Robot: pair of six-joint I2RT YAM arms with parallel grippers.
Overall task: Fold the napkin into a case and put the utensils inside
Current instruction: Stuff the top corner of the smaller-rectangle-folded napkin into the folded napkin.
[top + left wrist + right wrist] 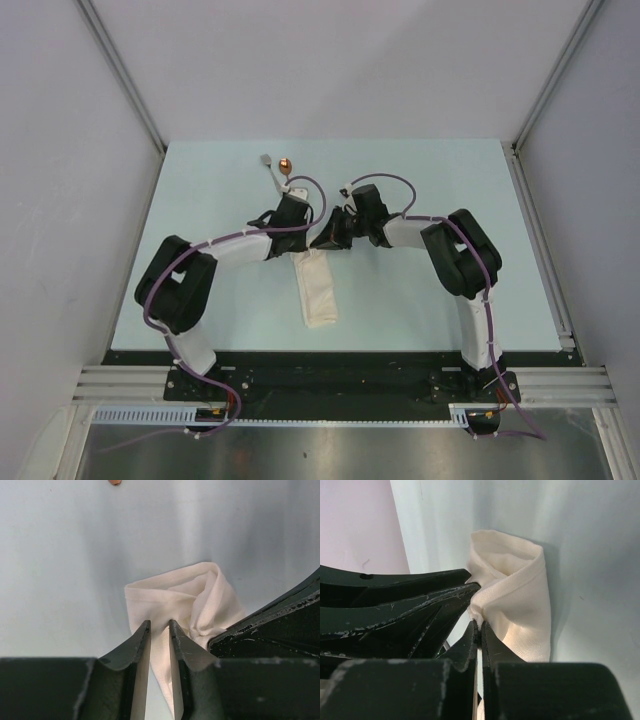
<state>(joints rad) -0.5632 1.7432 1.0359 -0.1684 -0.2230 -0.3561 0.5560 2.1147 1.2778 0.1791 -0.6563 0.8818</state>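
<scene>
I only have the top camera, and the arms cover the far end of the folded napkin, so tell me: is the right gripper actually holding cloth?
Observer: Yes. In the right wrist view, the right gripper is shut on an edge of the napkin.
Operator: And the left one?
Observer: The left gripper has its jaws slightly apart with cloth showing in the gap. I cannot tell whether it is pinching the cloth.
Operator: Is that end lying flat?
Observer: No. Both wrist views show it bulging open like a pocket mouth.
</scene>
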